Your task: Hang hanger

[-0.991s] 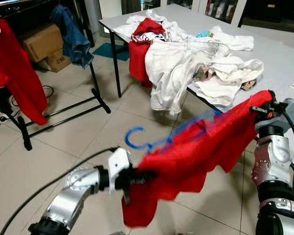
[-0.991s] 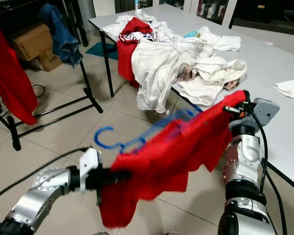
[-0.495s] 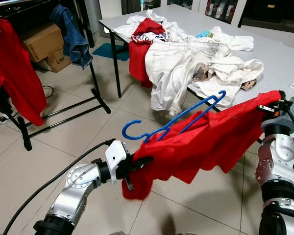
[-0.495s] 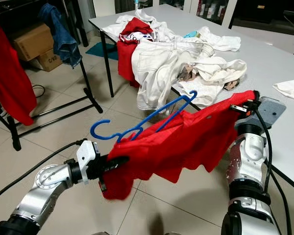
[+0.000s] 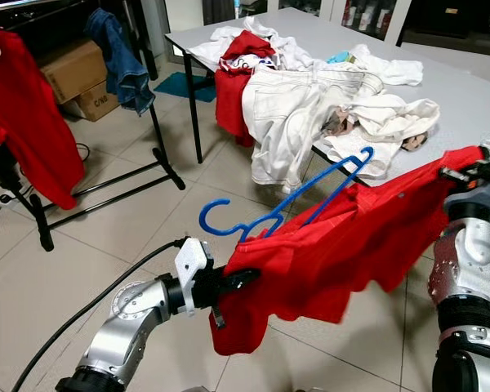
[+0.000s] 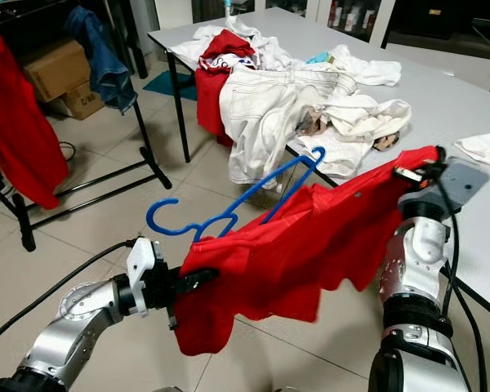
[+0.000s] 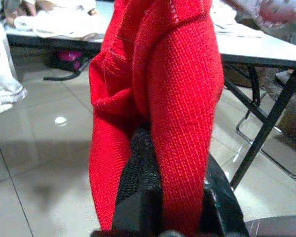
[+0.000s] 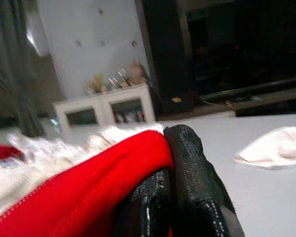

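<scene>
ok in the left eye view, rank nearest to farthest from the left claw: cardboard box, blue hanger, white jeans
1. blue hanger, just above the left claw, in the red garment.
2. white jeans, draped off the table edge ahead.
3. cardboard box, far left on the floor.

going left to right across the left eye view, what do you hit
hanging red garment → denim on the rack → left end effector → blue hanger → held red garment → right end effector
</scene>
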`<state>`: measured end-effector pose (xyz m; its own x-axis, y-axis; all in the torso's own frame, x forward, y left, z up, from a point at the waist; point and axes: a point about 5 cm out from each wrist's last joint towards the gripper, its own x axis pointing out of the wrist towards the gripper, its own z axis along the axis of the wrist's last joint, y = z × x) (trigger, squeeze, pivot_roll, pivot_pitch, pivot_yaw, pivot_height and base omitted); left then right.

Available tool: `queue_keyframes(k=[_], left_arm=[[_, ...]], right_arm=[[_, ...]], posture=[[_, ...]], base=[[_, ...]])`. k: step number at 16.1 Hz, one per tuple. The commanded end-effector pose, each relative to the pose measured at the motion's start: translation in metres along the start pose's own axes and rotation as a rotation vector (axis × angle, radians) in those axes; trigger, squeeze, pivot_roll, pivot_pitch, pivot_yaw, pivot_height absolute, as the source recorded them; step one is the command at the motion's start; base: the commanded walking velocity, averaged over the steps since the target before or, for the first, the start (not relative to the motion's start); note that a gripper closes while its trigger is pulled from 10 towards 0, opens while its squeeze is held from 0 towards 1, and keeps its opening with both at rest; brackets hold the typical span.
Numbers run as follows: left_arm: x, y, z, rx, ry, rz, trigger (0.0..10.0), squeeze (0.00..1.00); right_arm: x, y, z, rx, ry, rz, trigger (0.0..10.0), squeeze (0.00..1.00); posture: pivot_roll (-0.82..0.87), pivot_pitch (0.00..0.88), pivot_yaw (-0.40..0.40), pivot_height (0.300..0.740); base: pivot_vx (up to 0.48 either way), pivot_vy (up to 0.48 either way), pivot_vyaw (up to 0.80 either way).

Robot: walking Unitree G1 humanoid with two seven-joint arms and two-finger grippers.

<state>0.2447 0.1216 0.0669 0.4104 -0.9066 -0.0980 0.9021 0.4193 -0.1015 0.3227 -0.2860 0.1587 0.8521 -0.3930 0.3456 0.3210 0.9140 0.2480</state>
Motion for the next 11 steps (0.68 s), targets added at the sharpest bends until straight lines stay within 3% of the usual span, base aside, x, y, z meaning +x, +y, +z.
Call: queue_keyframes(k=[1,5,7,8,9,11], left_arm=[[-0.027,0.010,-0.024,-0.089,0.109,0.112,10.0,0.00],[-0.020,0.014,-0.031,-0.114,0.166,0.131,10.0,0.00],[-0.017,0.012,-0.030,-0.130,0.165,0.106,10.0,0.00],[-0.016,0.008,-0.032,-0.139,0.172,0.079,10.0,0.00],[-0.017,0.005,-0.034,-0.150,0.183,0.056,10.0,0.00],[-0.017,0.003,-0.036,-0.153,0.191,0.046,10.0,0.00]], right_arm=[[0.018,-0.014,0.044,0.097,-0.188,-0.085,0.0,0.00],[0.011,0.015,0.049,0.194,-0.207,0.080,0.0,0.00],[0.010,0.019,0.052,0.203,-0.216,0.092,0.0,0.00],[0.012,0.020,0.057,0.204,-0.232,0.081,1.5,0.00],[0.015,0.020,0.064,0.215,-0.257,0.069,4.3,0.00],[0.021,0.023,0.078,0.240,-0.290,0.076,4.8,0.00]], posture=[[-0.08,0.000,0.032,0.740],[-0.09,0.000,0.034,0.740],[-0.09,0.000,0.038,0.740],[-0.09,0.000,0.038,0.740],[-0.10,0.000,0.042,0.740],[-0.10,0.000,0.040,0.740]], base=[[0.000,0.000,0.00],[0.000,0.000,0.00],[0.000,0.000,0.00],[0.000,0.000,0.00],[0.000,0.000,0.00],[0.000,0.000,0.00]])
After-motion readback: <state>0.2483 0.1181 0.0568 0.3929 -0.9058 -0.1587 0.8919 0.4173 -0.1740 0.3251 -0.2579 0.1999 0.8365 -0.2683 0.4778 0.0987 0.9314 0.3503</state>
